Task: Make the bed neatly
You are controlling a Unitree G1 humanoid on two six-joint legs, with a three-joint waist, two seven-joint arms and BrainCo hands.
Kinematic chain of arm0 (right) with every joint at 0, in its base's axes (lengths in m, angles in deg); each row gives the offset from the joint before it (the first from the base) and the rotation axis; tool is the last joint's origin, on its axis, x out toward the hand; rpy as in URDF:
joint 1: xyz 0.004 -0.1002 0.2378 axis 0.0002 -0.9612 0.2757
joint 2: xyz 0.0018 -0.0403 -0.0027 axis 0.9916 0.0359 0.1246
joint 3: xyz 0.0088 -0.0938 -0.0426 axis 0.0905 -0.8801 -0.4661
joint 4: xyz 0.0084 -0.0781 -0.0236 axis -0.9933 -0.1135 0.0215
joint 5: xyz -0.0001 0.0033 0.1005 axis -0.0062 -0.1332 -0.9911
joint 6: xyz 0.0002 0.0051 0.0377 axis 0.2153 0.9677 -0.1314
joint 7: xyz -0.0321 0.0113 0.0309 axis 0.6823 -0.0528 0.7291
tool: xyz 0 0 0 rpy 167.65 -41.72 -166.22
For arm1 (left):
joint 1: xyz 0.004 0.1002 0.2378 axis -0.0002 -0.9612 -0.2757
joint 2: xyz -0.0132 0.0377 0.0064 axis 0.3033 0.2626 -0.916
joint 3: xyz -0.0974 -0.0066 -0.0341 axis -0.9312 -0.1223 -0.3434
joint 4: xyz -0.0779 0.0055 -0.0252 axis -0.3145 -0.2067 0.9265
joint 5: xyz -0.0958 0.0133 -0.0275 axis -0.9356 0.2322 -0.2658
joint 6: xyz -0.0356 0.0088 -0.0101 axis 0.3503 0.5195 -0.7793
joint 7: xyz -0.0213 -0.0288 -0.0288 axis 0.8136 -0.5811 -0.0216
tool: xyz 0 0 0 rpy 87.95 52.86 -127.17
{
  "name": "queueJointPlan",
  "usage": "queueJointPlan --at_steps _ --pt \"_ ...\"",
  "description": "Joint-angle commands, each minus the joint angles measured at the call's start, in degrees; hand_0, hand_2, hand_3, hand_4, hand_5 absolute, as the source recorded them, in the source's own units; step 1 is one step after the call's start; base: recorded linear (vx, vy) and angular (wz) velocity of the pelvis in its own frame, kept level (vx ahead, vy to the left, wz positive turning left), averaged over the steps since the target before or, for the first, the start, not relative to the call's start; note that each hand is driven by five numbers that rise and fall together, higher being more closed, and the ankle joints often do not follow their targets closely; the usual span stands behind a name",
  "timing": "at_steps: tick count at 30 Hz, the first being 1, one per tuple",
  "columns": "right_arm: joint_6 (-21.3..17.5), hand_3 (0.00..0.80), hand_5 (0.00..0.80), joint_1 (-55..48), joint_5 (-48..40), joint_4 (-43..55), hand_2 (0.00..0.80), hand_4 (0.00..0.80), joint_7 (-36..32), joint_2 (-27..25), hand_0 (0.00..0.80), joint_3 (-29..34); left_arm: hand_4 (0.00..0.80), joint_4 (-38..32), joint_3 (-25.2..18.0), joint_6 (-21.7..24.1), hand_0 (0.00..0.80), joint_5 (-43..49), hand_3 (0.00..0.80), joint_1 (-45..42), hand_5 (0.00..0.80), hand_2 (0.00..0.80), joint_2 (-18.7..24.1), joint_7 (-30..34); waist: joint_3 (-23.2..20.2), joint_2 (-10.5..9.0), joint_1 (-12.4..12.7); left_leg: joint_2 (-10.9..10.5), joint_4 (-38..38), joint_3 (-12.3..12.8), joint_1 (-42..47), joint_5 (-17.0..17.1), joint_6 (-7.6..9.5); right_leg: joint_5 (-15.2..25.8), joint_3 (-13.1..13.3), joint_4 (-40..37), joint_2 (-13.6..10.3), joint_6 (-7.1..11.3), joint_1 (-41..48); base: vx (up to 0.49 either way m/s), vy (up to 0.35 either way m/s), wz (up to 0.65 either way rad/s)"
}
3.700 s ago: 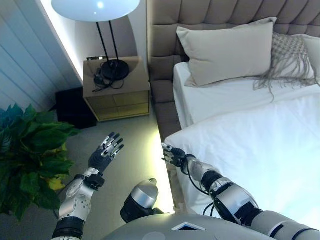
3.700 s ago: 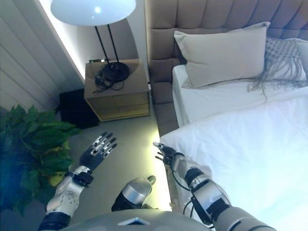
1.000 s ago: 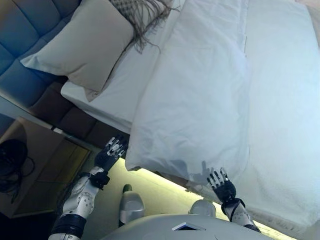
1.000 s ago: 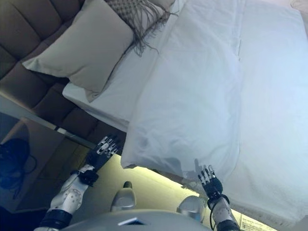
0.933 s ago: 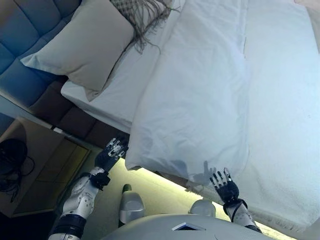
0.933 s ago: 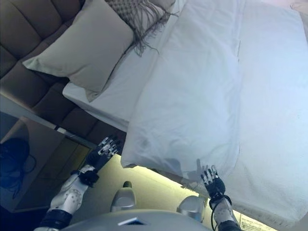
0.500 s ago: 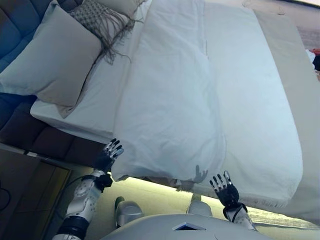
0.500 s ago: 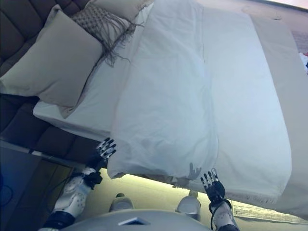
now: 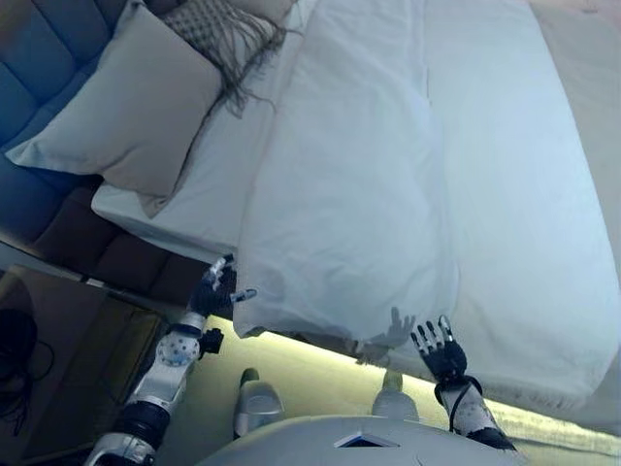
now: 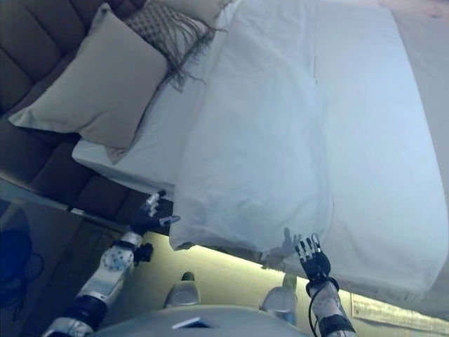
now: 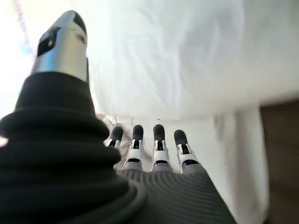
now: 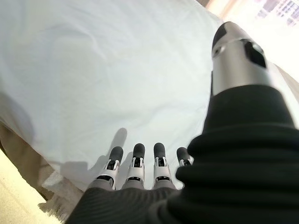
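Observation:
A white duvet (image 9: 359, 194) lies on the bed with its top part folded back on itself. Its near corner hangs over the bed's side. My left hand (image 9: 213, 291) is open right beside that corner, thumb spread towards it, and its straight fingers (image 11: 156, 140) point at the white cloth (image 11: 187, 60). My right hand (image 9: 441, 351) is open with fingers spread by the duvet's near edge further down the bed; its fingers (image 12: 135, 163) show before the cloth (image 12: 93, 70). Neither hand holds anything.
A beige pillow (image 9: 136, 107) and a fringed cushion (image 9: 228, 29) lean at the padded headboard (image 9: 39, 58). Bare white sheet (image 9: 209, 184) shows between pillow and duvet. A nightstand (image 9: 58, 369) stands at the left. A lit strip runs under the bed's side.
The camera has swung across the bed. My left hand has come closer to the duvet's near corner with its thumb spread. My right hand stays open at the edge.

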Motion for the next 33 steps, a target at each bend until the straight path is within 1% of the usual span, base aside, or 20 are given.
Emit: queueJointPlan --at_steps 1,2,3,5,10,13,15,20,22,24,27,29,33 --pt "-2.43 0.000 0.000 3.62 -0.85 2.04 0.000 0.000 -0.75 -2.36 0.000 1.06 0.000 -0.40 2.25 3.35 0.000 12.79 0.000 6.16 0.000 0.000 0.42 -10.72 3.02 0.94 -0.89 -0.41 -0.64 1.39 -4.39 6.44 3.76 -8.15 -1.80 9.72 0.63 -0.44 -0.47 -0.168 0.102 -0.10" --pt "-2.55 0.000 0.000 4.76 -1.08 2.11 0.000 0.000 -1.11 -2.59 0.000 0.34 0.000 0.63 3.90 2.98 0.000 15.78 0.000 8.44 0.000 0.000 0.70 -14.26 4.00 0.64 -1.35 -0.31 -0.52 2.17 -5.50 6.45 3.60 -7.32 -1.82 8.95 0.37 0.00 -1.44 -0.209 0.083 -0.14" --pt "-2.69 0.000 0.000 5.42 -1.11 2.50 0.000 0.000 -1.15 -2.62 0.000 0.03 0.000 1.49 4.65 2.71 0.000 17.71 0.000 9.98 0.000 0.000 0.61 -16.06 4.64 0.44 -1.53 -0.26 -0.32 2.61 -6.39 6.49 3.53 -6.81 -1.76 8.50 0.29 0.19 -2.16 -0.247 0.066 -0.16" --pt "-3.15 0.000 0.000 6.64 -1.83 3.67 0.000 0.000 -0.88 -3.01 0.000 -1.62 0.000 4.63 6.49 1.79 0.000 22.56 0.000 14.29 0.000 0.000 0.73 -22.09 6.45 -0.14 -2.35 0.32 0.34 3.46 -8.87 6.69 3.29 -5.66 -1.68 7.52 0.22 0.62 -4.19 -0.224 0.041 -0.20" --pt "-4.65 0.000 0.000 8.44 -3.56 4.53 0.000 0.000 -1.53 -3.17 0.000 -4.22 0.000 10.84 9.99 -3.98 0.000 28.03 0.000 20.94 0.000 0.000 0.60 -31.54 9.83 -1.70 -3.57 1.12 2.80 3.29 -14.51 7.09 2.89 -4.19 -0.98 7.83 0.31 0.91 -9.18 -0.179 0.012 -0.20" --pt "-5.18 0.000 0.000 8.51 -4.27 5.19 0.000 0.000 -1.74 -3.05 0.000 -5.01 0.000 14.10 11.04 -5.42 0.000 29.59 0.000 22.92 0.000 0.000 0.03 -33.82 11.06 -2.83 -3.99 1.20 4.29 2.89 -16.81 6.98 2.77 -3.71 -0.63 8.18 0.41 1.08 -11.07 -0.092 -0.005 -0.07" --pt "-5.74 0.000 0.000 8.90 -5.09 5.21 0.000 0.000 -2.41 -3.07 0.000 -5.58 0.000 15.80 11.97 -6.08 0.000 30.04 0.000 24.57 0.000 0.000 -0.24 -34.89 12.12 -3.73 -4.13 1.19 5.95 2.13 -18.91 6.80 2.52 -3.30 -0.37 8.61 0.45 1.08 -12.68 -0.101 -0.018 -0.08" --pt "-6.00 0.000 0.000 9.85 -5.96 6.48 0.000 0.000 -2.55 -3.27 0.000 -6.70 0.000 18.03 13.19 -7.76 0.000 33.48 0.000 26.73 0.000 0.000 0.25 -36.21 13.66 -4.96 -4.30 1.34 7.27 1.69 -22.29 6.82 2.55 -2.41 -0.05 8.76 0.87 1.14 -15.58 -0.090 -0.023 -0.02" --pt "-6.22 0.000 0.000 10.42 -6.39 6.79 0.000 0.000 -2.92 -3.50 0.000 -7.09 0.000 18.97 14.28 -10.66 0.000 35.36 0.000 28.07 0.000 0.000 0.22 -36.66 14.34 -5.26 -4.22 1.18 7.35 1.50 -23.31 7.03 2.60 -2.03 -0.15 8.63 0.88 1.23 -16.37 -0.070 -0.007 -0.01" --pt "-6.58 0.000 0.000 11.30 -7.06 7.33 0.000 0.000 -2.81 -3.67 0.000 -7.80 0.000 20.72 15.43 -14.63 0.000 36.26 0.000 29.36 0.000 0.000 -0.12 -37.26 14.95 -5.51 -4.09 1.16 7.65 1.17 -24.08 6.96 2.58 -1.92 -0.21 8.63 0.99 1.27 -16.90 -0.056 -0.007 0.01" --pt "-7.48 0.000 0.000 12.87 -8.14 8.27 0.000 0.000 -2.73 -3.46 0.000 -9.40 0.000 25.70 17.17 -18.82 0.000 34.82 0.000 32.02 0.000 0.000 0.09 -38.19 15.59 -6.27 -4.17 1.20 7.87 0.94 -25.34 7.26 2.55 -1.51 -0.48 8.45 1.26 1.20 -17.89 -0.061 -0.014 -0.02" --pt "-7.62 0.000 0.000 13.07 -8.52 10.02 0.000 0.000 -2.11 -3.41 0.000 -10.11 0.000 27.84 17.39 -20.27 0.000 34.15 0.000 32.93 0.000 0.000 0.72 -38.52 15.98 -6.91 -4.25 1.17 8.71 0.68 -26.37 7.14 2.60 -1.45 -0.45 8.71 1.41 1.15 -18.55 -0.040 -0.027 -0.03" --pt "-8.43 0.000 0.000 13.07 -9.75 12.44 0.000 0.000 -1.54 -3.35 0.000 -11.04 0.000 29.94 17.33 -21.09 0.000 34.38 0.000 34.56 0.000 0.000 1.99 -39.10 16.54 -7.87 -4.50 0.91 9.72 0.36 -27.99 7.10 2.74 -1.01 -0.09 8.80 1.66 1.10 -19.68 -0.035 -0.016 -0.08"
